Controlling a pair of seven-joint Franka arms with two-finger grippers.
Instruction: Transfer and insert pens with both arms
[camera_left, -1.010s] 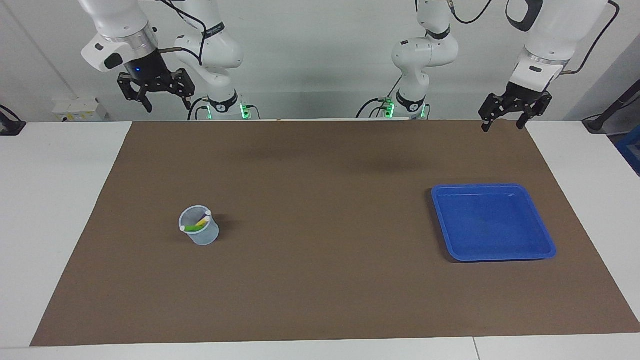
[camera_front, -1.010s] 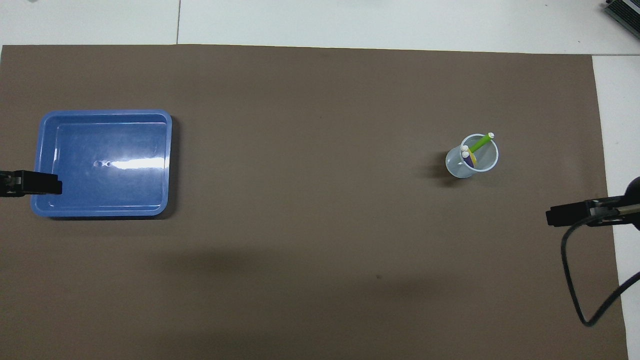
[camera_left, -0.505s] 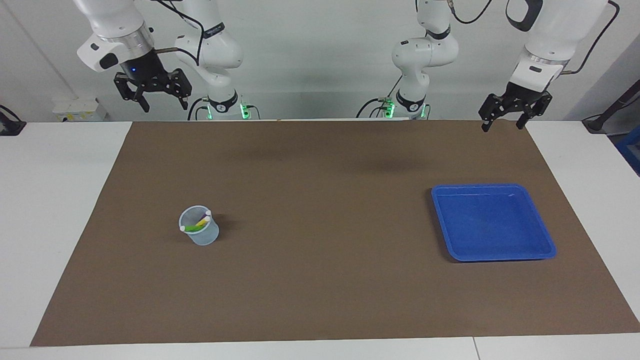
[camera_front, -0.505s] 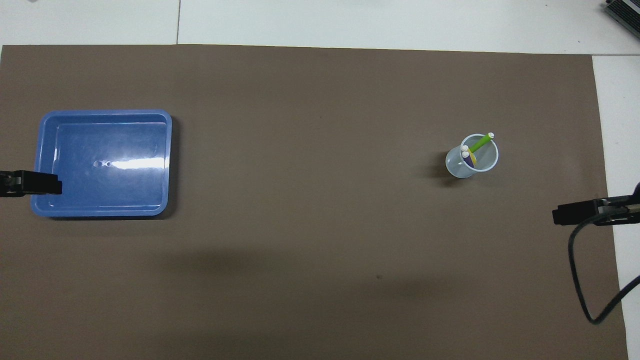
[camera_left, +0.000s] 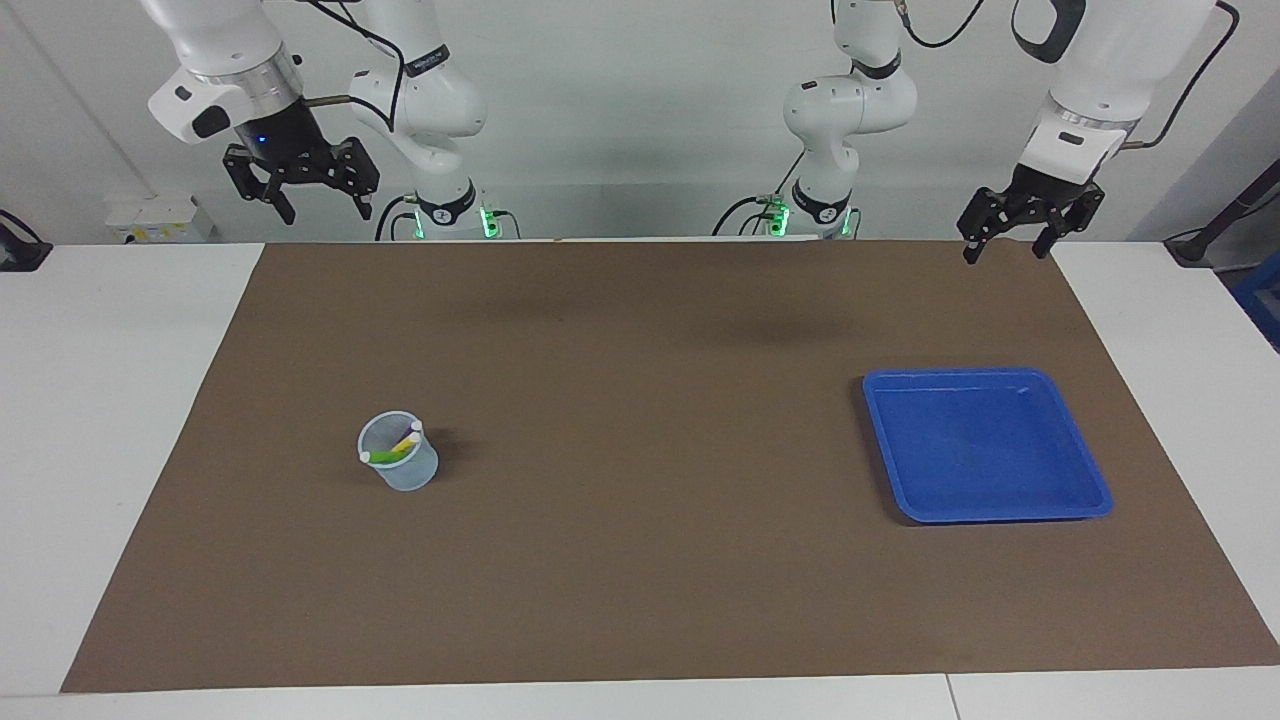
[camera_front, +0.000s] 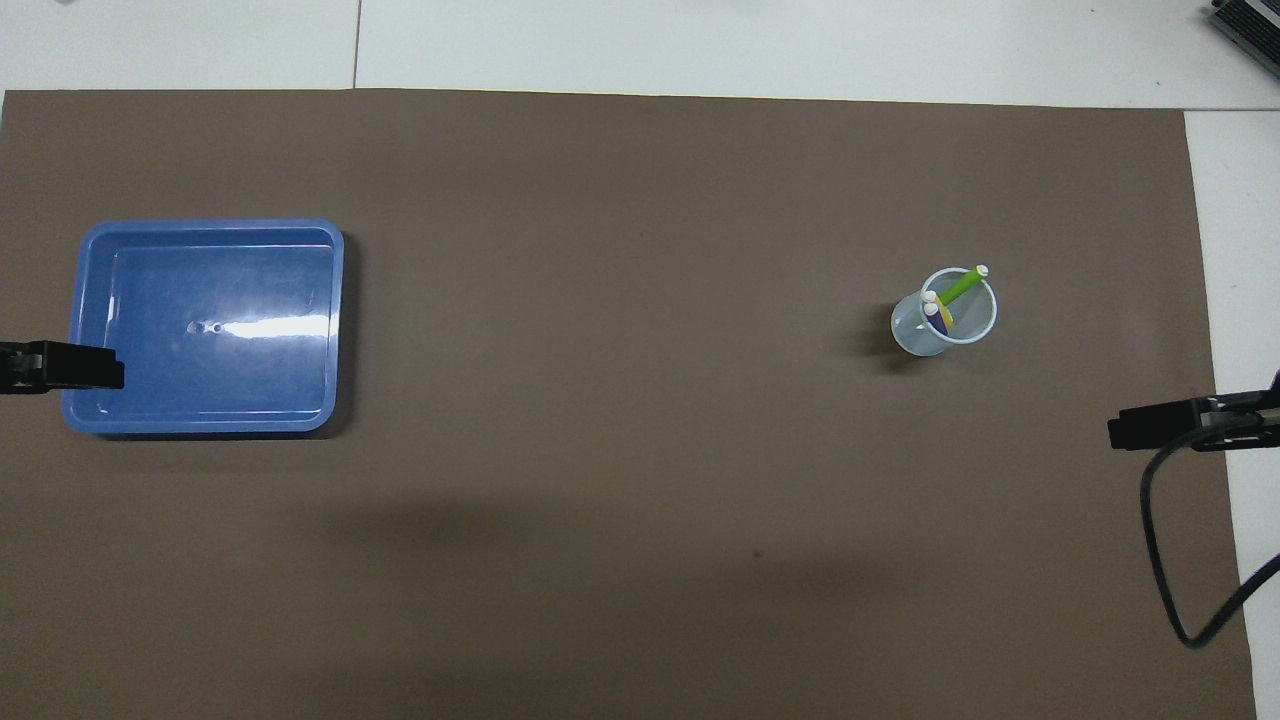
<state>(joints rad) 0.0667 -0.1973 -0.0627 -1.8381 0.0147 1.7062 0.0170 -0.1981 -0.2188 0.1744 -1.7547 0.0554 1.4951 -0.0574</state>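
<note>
A clear plastic cup (camera_left: 398, 452) stands on the brown mat toward the right arm's end of the table. The pens lean inside it, white cap ends up: a green pen (camera_front: 962, 286), a purple pen (camera_front: 937, 320) and a yellow pen (camera_left: 405, 441). My right gripper (camera_left: 325, 205) hangs high in the air at that end, open and holding nothing, well apart from the cup. At the left arm's end my left gripper (camera_left: 1005, 250) waits raised above the table, also open with nothing in it.
A shallow blue tray (camera_left: 1095, 480) with nothing in it lies on the brown mat (camera_left: 640, 580) toward the left arm's end. A black cable (camera_front: 1160, 560) loops down from the right arm. White tabletop borders the mat.
My right gripper still hangs high at the right arm's end of the table. The left arm, cup, pens and tray have not moved.
</note>
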